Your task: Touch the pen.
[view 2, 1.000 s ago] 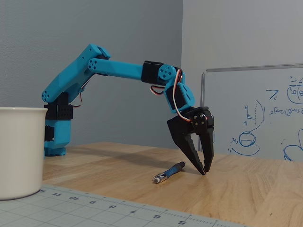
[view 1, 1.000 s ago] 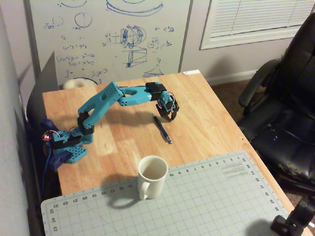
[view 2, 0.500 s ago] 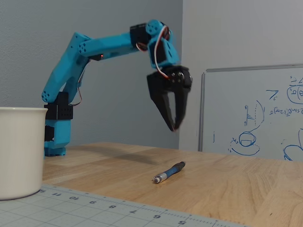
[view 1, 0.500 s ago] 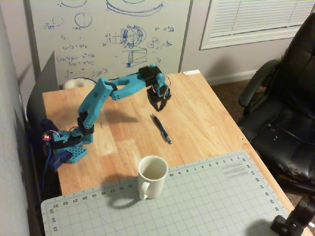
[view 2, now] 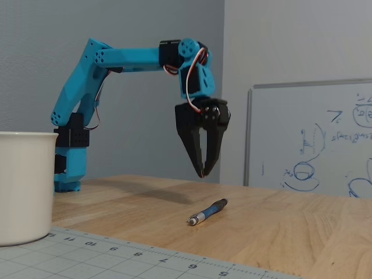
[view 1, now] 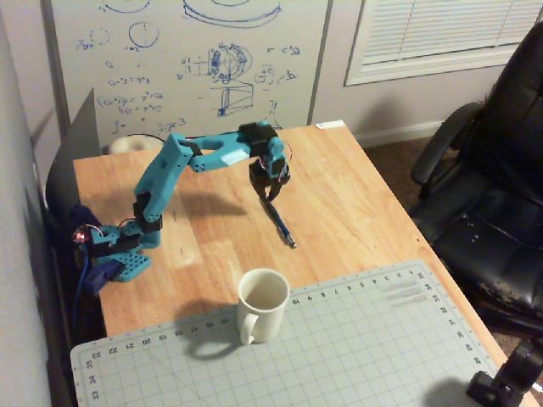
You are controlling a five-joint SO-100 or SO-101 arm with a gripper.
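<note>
The pen lies flat on the wooden table, slim and dark, with its silvery tip towards the side camera. The blue arm reaches over the table, and its black gripper points downwards just above the pen's far end. In the side fixed view the gripper hangs clear of the wood, above and slightly left of the pen, with a visible gap to it. The fingertips meet in a point and nothing is between them. Gripper and pen do not touch.
A white mug stands at the edge of a grey-green cutting mat in front of the pen. The arm's base sits at the table's left edge. A whiteboard stands behind and a black office chair to the right.
The gripper lifted off the table beside the pen, swung back toward the arm, then came down a little over the pen's far end. Its fingers stayed together. The pen stayed put.
</note>
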